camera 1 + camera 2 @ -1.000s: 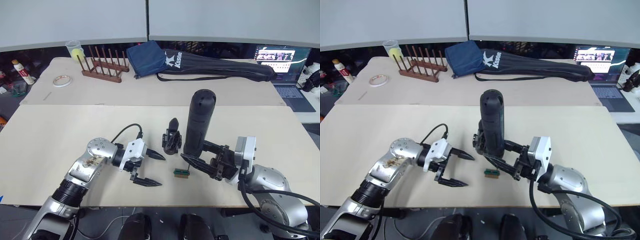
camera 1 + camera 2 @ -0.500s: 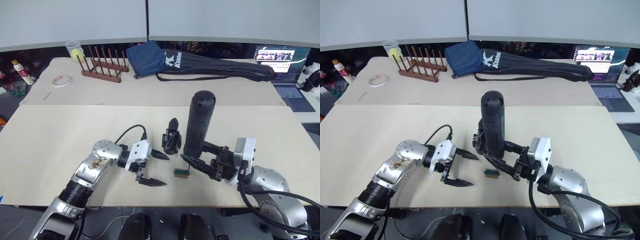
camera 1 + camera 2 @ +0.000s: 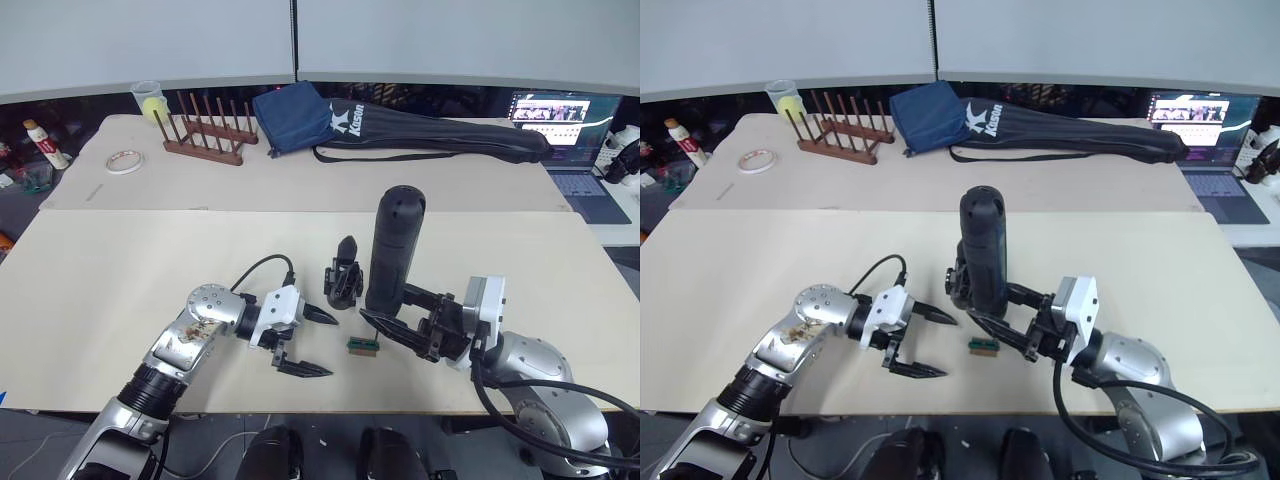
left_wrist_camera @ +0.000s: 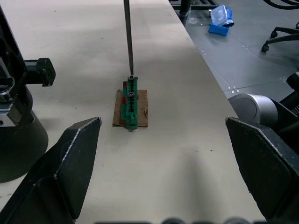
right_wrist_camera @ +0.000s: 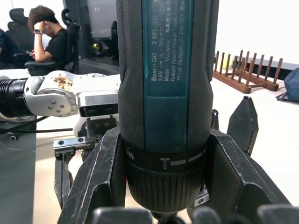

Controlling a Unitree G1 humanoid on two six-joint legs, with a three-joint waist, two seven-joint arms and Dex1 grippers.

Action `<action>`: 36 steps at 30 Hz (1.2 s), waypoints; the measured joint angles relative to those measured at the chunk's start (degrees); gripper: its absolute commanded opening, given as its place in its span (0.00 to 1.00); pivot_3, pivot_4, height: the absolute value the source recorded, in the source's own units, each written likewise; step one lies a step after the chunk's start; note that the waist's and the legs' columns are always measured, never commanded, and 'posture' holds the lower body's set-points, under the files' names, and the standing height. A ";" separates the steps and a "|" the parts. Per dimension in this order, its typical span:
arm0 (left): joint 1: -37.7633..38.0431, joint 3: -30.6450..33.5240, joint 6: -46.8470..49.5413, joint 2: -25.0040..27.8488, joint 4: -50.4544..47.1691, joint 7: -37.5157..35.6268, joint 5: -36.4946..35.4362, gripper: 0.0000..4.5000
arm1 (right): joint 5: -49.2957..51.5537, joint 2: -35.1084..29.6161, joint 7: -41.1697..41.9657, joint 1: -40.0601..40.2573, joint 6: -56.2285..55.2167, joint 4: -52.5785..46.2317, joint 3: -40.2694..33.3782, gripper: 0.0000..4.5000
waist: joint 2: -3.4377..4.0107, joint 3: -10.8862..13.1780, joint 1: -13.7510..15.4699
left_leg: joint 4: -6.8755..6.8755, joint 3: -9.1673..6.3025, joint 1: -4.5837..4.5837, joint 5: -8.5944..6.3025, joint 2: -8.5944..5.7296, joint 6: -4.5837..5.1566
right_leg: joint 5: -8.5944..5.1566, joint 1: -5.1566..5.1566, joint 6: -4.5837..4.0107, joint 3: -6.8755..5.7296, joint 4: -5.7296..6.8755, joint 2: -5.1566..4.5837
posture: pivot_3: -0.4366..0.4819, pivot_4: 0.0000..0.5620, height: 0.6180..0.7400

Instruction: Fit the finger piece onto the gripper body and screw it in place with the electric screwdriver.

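The electric screwdriver (image 3: 394, 250) is clamped upright by the right gripper (image 3: 398, 328), its bit set on the green block (image 4: 130, 103) beside the gripper body (image 3: 342, 279), while the left gripper (image 3: 312, 342) is held wide, empty.

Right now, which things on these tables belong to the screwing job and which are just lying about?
Job: thick black cylindrical electric screwdriver, held upright in the right end effector; chunky black gripper body; small green block under the bit.

Lying about: wooden peg rack; tape roll; navy fabric bag; long black bag; laptop.
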 measured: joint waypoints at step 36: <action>-0.24 -0.04 0.00 -0.17 1.02 0.67 0.39 1.00 | -0.52 -1.34 0.15 -0.36 -0.56 0.91 0.17 0.42 | 0.00 0.00 -0.01 | 0.00 0.00 0.00 -0.01 0.00 0.01 | 0.00 0.00 0.00 0.00 0.00 0.00 | 0.48 0.27 1.00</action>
